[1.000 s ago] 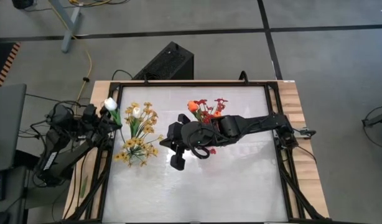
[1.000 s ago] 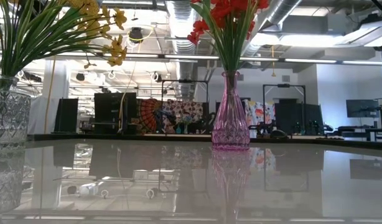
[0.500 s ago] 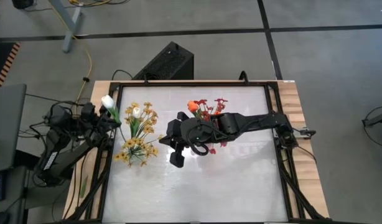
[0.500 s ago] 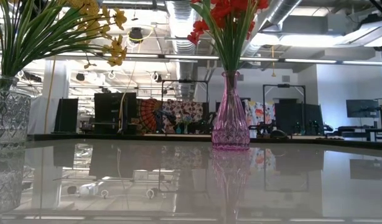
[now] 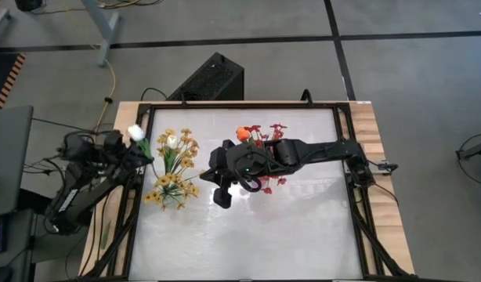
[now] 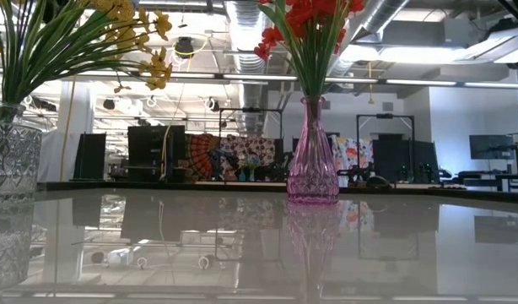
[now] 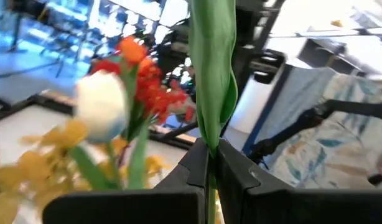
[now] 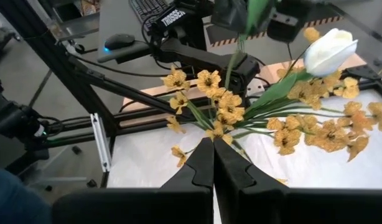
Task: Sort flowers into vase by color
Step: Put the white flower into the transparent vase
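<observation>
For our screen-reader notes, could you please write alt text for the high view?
The left gripper holds a white tulip at the table's left edge, beside the yellow bouquet. The right gripper, shut and empty, reaches across mid-table over the red bouquet.

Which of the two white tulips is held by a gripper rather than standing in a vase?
The white tulip at the table's left edge: the left gripper is shut on its green stem. The other white tulip stands among the yellow flowers.

One word can be read — "TROSSEN", in white capitals on the dark left arm (image 8: 178, 15) in the right wrist view — nothing else legible.
</observation>
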Motion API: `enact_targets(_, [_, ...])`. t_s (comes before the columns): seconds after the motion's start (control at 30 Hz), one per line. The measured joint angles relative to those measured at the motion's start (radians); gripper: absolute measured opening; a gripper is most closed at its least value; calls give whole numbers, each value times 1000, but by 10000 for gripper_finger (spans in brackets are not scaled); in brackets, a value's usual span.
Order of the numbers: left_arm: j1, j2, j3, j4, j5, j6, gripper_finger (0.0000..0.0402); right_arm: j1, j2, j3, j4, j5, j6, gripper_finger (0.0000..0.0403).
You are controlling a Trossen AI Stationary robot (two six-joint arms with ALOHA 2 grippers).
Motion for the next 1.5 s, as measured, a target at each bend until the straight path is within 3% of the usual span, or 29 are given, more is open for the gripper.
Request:
enact_targets(0.33, [-6, 0, 1, 124, 102, -18, 0, -28, 0, 0, 0, -53, 155, 27])
enact_targets(0.57, [-231, 3, 2, 165, 83, -2, 0, -32, 0, 0, 8, -52, 216, 27])
enact_targets(0.67, [-277, 3, 2, 165, 45, 62, 0, -31, 0, 0, 39, -51, 237, 27])
enact_targets(1.13, [-286, 3, 2, 9, -93, 211, 0, 18, -1, 0, 52, 5, 216, 27])
enact_targets(1.5, [-286, 3, 2, -54, -47, 240, 0, 23, -1, 0, 51, 1, 150, 27])
